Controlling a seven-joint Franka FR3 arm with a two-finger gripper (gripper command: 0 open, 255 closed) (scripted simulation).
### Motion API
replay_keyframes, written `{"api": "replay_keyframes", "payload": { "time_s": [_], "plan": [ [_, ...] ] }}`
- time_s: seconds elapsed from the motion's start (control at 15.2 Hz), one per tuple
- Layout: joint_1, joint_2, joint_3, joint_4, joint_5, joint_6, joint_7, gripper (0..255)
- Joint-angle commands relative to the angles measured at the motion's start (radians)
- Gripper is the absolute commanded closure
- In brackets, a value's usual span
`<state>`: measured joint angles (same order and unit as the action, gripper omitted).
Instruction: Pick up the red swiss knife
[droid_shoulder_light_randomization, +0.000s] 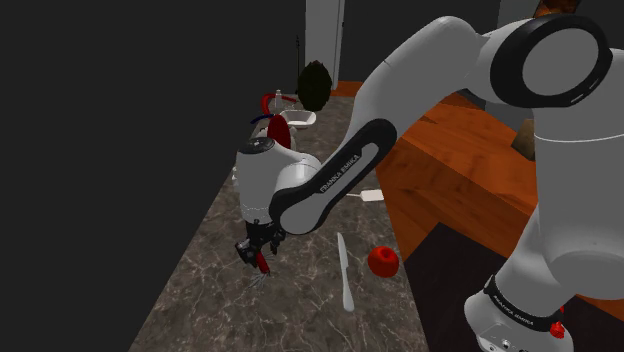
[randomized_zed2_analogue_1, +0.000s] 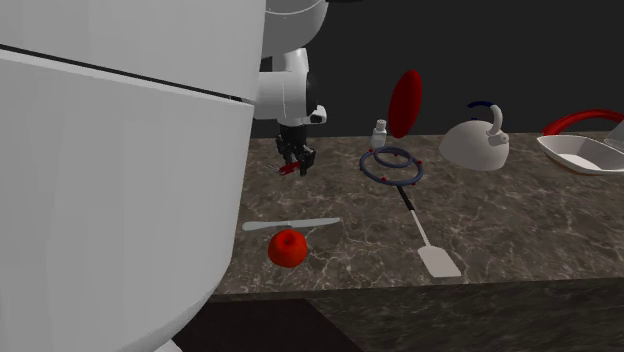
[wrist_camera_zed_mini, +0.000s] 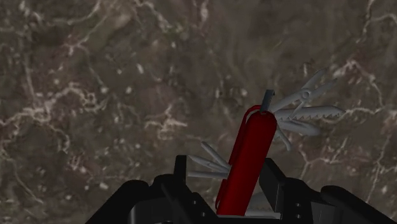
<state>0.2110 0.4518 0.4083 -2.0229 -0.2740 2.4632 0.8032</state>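
Gripper (wrist_camera_zed_mini: 226, 175) clamped on red swiss knife (wrist_camera_zed_mini: 249, 153), gripping it near one end w/ tools fanned out, apparently just clear of the dark veined counter (wrist_camera_zed_mini: 95, 95). Risk: off-centre hold means the knife could pivot or slip out during the lift, esp. if the arm (droid_shoulder_light_randomization: 340, 170) jerks.

White lettering reading "FRANKA EMIKA" runs along the dark band of the arm (droid_shoulder_light_randomization: 338, 172).
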Motion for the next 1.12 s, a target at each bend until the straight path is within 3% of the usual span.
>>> {"api": "replay_keyframes", "payload": {
  "time_s": [0.0, 0.33, 1.06],
  "plan": [
    [0.0, 0.0, 0.0, 0.0, 0.0, 0.0, 0.0, 255],
    [0.001, 0.0, 0.0, -0.002, 0.0, 0.001, 0.002, 255],
    [-0.03, -0.105, 0.041, 0.015, 0.068, -0.111, -0.043, 255]
  ]
}}
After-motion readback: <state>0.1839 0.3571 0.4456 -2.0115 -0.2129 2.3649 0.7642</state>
